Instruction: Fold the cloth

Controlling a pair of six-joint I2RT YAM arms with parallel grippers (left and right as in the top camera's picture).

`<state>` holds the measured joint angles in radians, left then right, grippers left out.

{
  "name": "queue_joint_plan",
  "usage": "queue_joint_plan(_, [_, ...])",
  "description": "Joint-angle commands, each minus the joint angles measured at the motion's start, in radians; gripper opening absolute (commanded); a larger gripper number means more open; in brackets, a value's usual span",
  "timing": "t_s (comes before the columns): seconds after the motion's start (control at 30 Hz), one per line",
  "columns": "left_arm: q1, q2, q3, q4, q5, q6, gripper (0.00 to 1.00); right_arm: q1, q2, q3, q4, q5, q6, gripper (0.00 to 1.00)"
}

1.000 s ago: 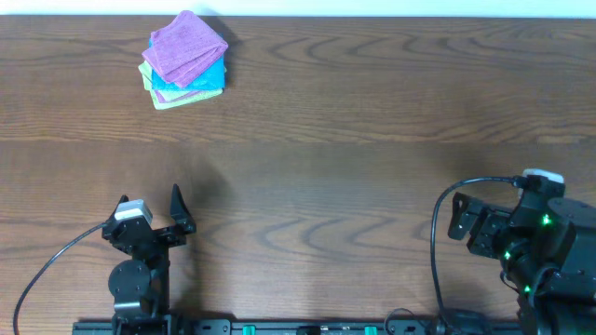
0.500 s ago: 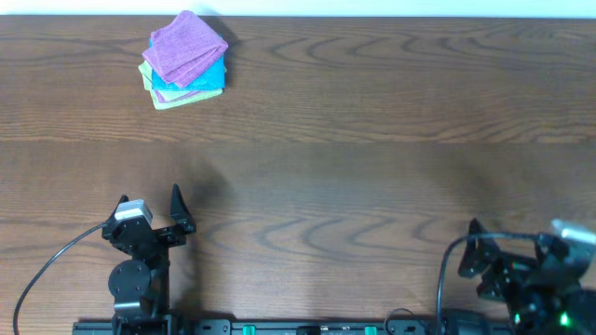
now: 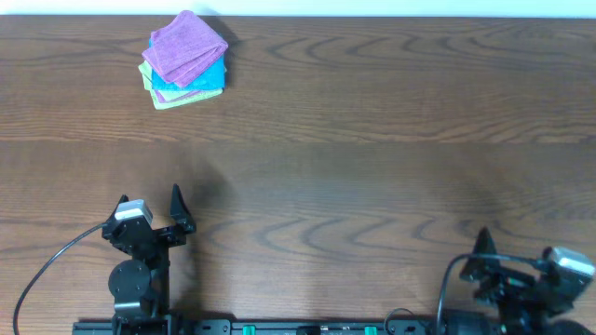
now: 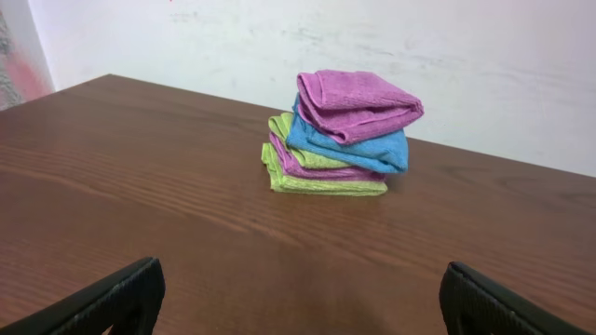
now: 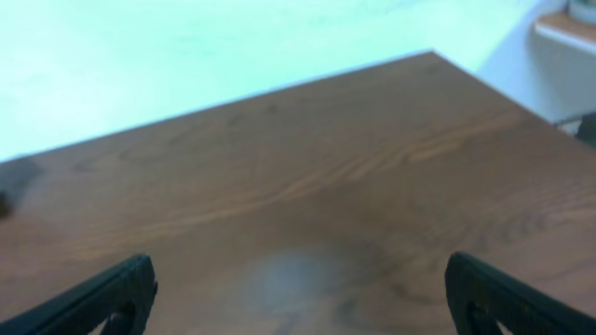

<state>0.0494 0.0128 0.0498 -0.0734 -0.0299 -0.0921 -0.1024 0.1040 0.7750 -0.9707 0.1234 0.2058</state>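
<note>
Wooden table, folded cloth stack far left. Left gripper, right gripper wide open, empty. Risks toppling stack if pinching several layers.

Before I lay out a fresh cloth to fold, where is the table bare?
The table is bare across middle and right, from the far edge to the left gripper and right gripper at the near edge. Only the far left corner is crowded: the stack of folded cloths.
</note>
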Motion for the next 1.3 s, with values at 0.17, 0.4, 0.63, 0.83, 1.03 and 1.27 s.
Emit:
queue_joint_plan(0.17, [-0.003,-0.008,-0.04,-0.01,-0.002,0.018,0.95,0.004,-0.054,-0.307,0.244,0.019,0.083,0.99])
queue_joint_plan(0.4, [-0.003,-0.008,-0.04,-0.01,-0.002,0.018,0.95,0.006,-0.063,-0.447,0.389,0.019,0.097,0.99])
queue_joint_plan(0.63, [-0.003,-0.008,-0.04,-0.01,-0.002,0.018,0.95,0.006,-0.087,-0.541,0.437,0.019,0.097,0.99])
queue_joint_plan(0.83, [-0.003,-0.008,-0.04,-0.01,-0.002,0.018,0.95,0.006,-0.1,-0.598,0.445,0.019,0.097,0.99])
queue_joint_plan(1.03, [-0.003,-0.008,-0.04,-0.01,-0.002,0.018,0.95,0.012,-0.099,-0.635,0.475,0.019,0.097,0.99])
queue_joint_plan(1.27, [-0.003,-0.008,-0.04,-0.01,-0.002,0.018,0.95,0.012,-0.099,-0.638,0.481,0.03,0.096,0.99])
